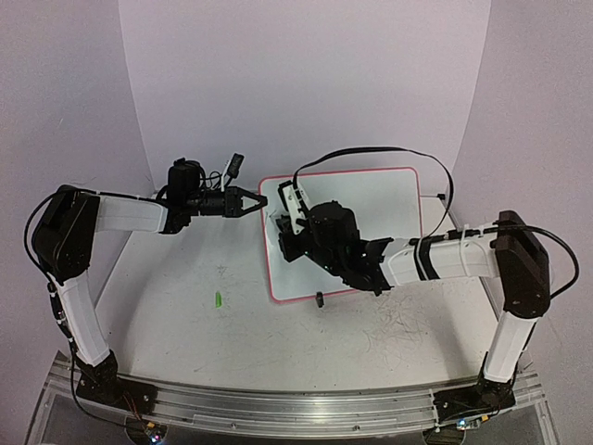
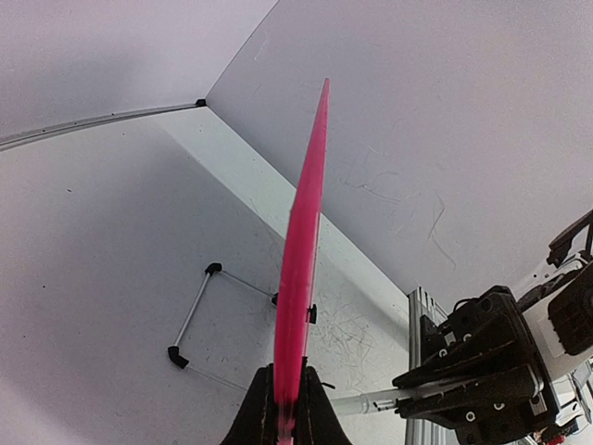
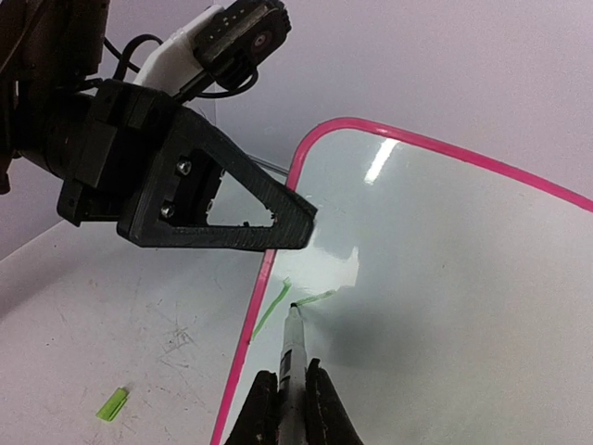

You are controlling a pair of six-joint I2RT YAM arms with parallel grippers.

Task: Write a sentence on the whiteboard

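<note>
- The whiteboard (image 1: pixel 371 199) sits mid-bench (image 1: pixel 176 315), between the 2 arms.
- The left gripper (image 2: pixel 285 400) is clamped on the board's pink rim, on the left edge near the far corner.
- The right gripper (image 3: pixel 287 394) pinches a marker (image 3: pixel 293 348) upright, with its tip touching the board just inside the left rim.
- Of the sentence (image 3: pixel 316 297), only 2 short green strokes show, both beside the tip. No letter can be read.
- A small green cap (image 3: pixel 111 405) lies on the bench, left of the board and apart from it.
</note>
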